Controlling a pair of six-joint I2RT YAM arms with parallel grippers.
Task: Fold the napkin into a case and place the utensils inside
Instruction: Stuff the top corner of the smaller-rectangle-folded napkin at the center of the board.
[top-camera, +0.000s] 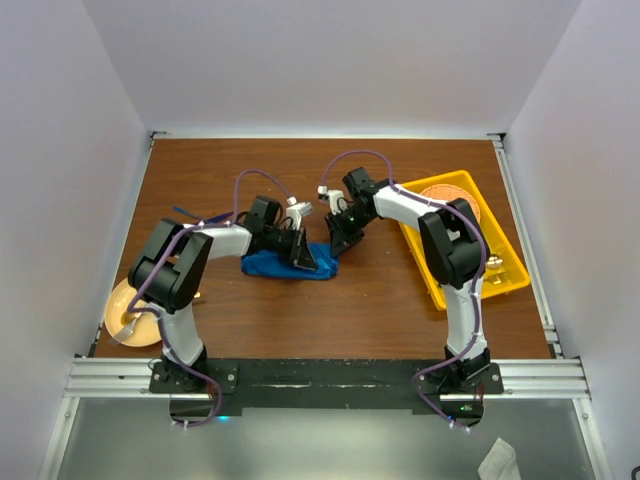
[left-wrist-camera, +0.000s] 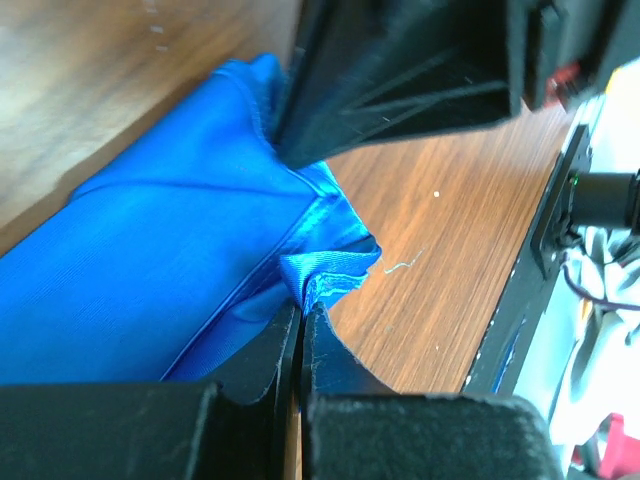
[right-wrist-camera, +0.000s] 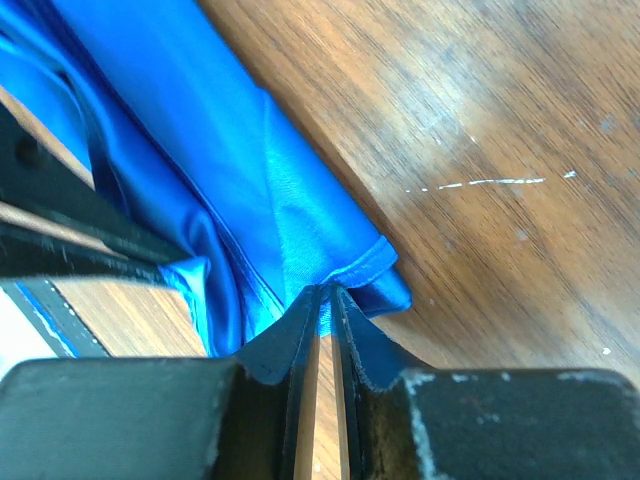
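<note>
Jaws of left gripper (left-wrist-camera: 300, 318) and right gripper (right-wrist-camera: 326, 300) pinch one end of napkin (top-camera: 268, 266); even tension should keep edges aligned.

the napkin (left-wrist-camera: 150, 250) is smooth blue cloth with a slight sheen; the counter (right-wrist-camera: 480, 120) is grained brown wood, faintly glossy; the fingers (right-wrist-camera: 268, 358) are matt black plastic.

Brown wooden table (top-camera: 300, 310) enclosed by white walls (top-camera: 60, 150), bearing a yellow tray (top-camera: 510, 283) at its right edge with an orange plate (top-camera: 440, 190) inside, and a pale yellow plate (top-camera: 120, 318) near its left front corner.
</note>
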